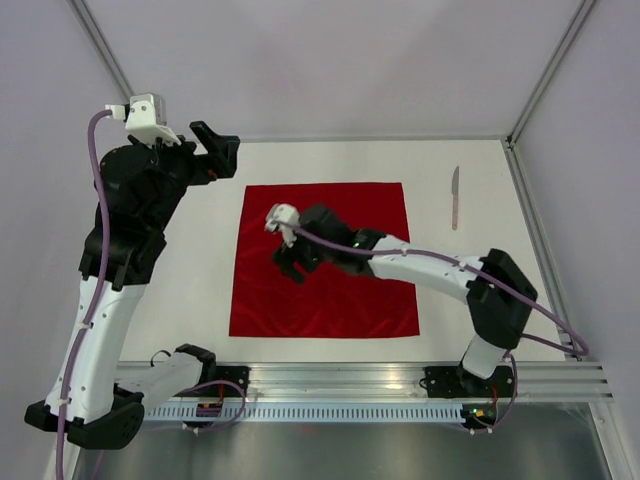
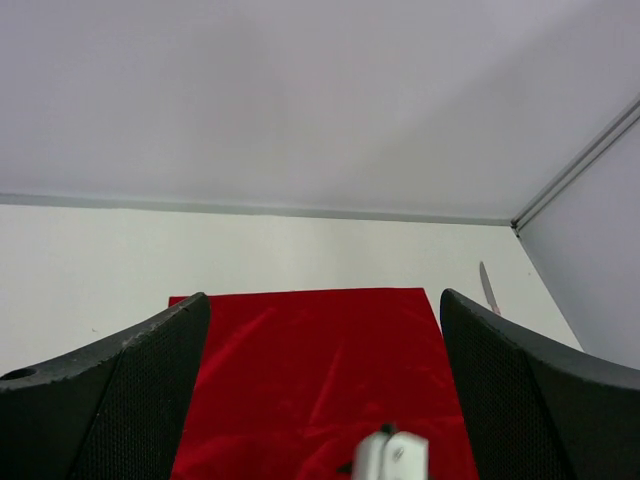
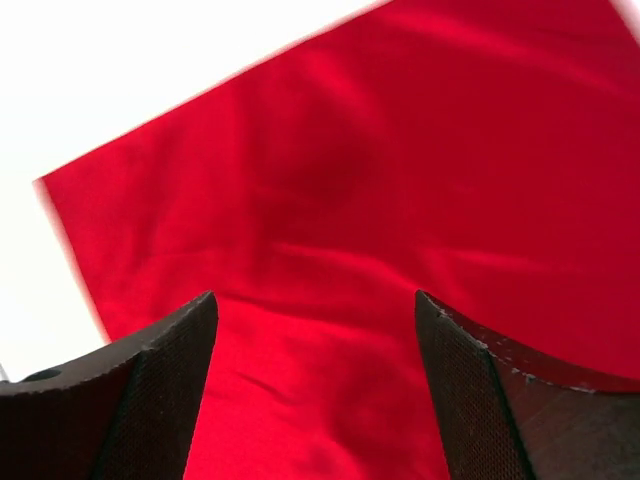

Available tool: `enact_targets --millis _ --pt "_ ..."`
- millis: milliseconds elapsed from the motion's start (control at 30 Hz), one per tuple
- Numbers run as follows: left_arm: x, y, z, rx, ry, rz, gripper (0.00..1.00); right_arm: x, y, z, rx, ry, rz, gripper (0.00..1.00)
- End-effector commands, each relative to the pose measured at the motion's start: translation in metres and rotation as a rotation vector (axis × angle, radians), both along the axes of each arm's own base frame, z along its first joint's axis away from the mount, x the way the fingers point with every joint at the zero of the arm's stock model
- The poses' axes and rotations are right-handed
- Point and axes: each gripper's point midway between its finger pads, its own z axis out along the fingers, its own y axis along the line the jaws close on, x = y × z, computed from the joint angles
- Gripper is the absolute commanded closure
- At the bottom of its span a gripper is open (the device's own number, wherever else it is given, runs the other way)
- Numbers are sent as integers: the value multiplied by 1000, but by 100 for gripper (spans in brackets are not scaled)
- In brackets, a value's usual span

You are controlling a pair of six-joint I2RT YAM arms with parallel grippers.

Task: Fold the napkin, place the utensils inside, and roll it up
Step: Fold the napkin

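Observation:
The deep-red napkin [image 1: 350, 300] lies spread flat as a square on the white table. My right gripper [image 1: 289, 264] hovers open over its left-middle part; in the right wrist view the open gripper [image 3: 315, 385] has only napkin [image 3: 340, 200] between its fingers. My left gripper [image 1: 224, 150] is open and empty, raised beyond the napkin's far-left corner; in its wrist view the gripper [image 2: 325, 400] looks across the napkin [image 2: 320, 350]. A knife [image 1: 455, 197] lies on the table right of the napkin, also seen in the left wrist view [image 2: 487, 288]. No other utensils show.
The table's back wall edge [image 1: 380, 139] runs just behind the napkin and a corner post [image 1: 512, 142] stands at the back right. A metal rail [image 1: 400, 375] runs along the near edge. The right arm's white camera housing [image 2: 392, 458] shows low in the left wrist view.

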Motion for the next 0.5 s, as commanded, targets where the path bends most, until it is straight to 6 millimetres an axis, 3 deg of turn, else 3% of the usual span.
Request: enact_targets --millis 0,200,467 --pt "-1 -5 15 1 -28 -33 0 -35 48 -1 -39 -45 67 17" --pt "4 -5 9 14 -12 -24 0 -82 105 -30 -61 12 163 23" --pt "9 -3 2 23 5 -8 0 -122 141 -57 -89 44 220 40"
